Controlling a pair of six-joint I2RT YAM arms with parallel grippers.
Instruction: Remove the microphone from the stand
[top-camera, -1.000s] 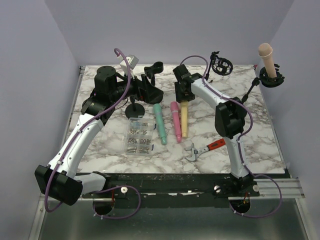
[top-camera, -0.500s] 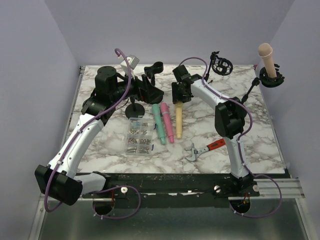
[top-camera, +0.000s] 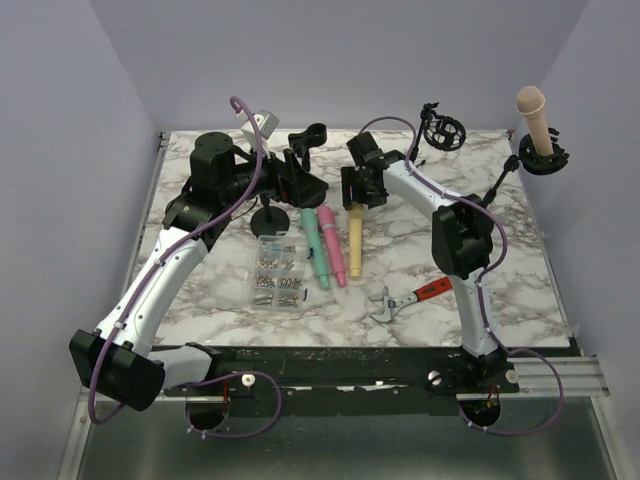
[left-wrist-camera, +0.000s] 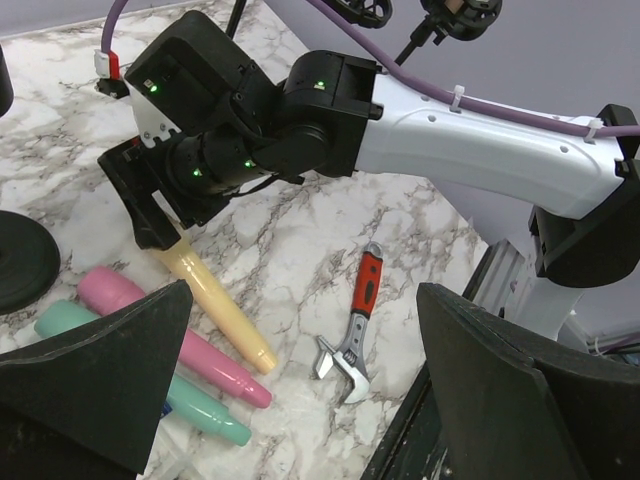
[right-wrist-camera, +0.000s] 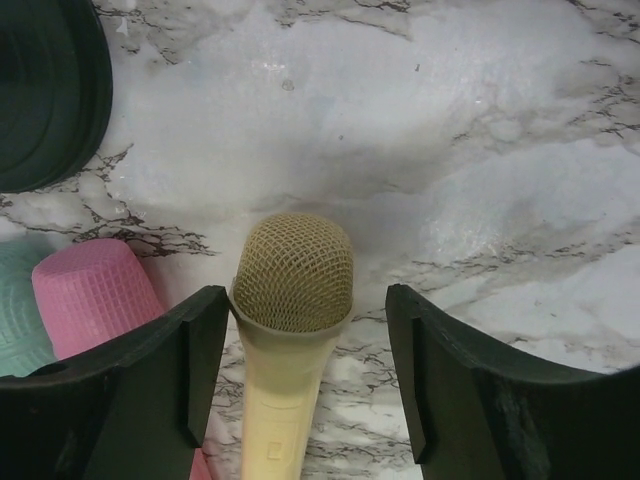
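At the left centre of the overhead view, the left end effector (top-camera: 300, 182) is held spread and empty beside a desk stand (top-camera: 272, 217) whose clip is vacant. Just right of it, a teal microphone (top-camera: 318, 248), a pink microphone (top-camera: 332, 245) and a yellow microphone (top-camera: 354, 245) lie side by side on the marble table (top-camera: 400, 270). The right end effector (top-camera: 358, 188) is spread astride the yellow one's mesh head, gripping nothing. At the upper right, a beige microphone (top-camera: 533, 118) is seen upright in a black mount (top-camera: 545, 160). It is judged light, rigid and smooth, best grasped by the body rather than the dentable head. Room there is tight against the wall.
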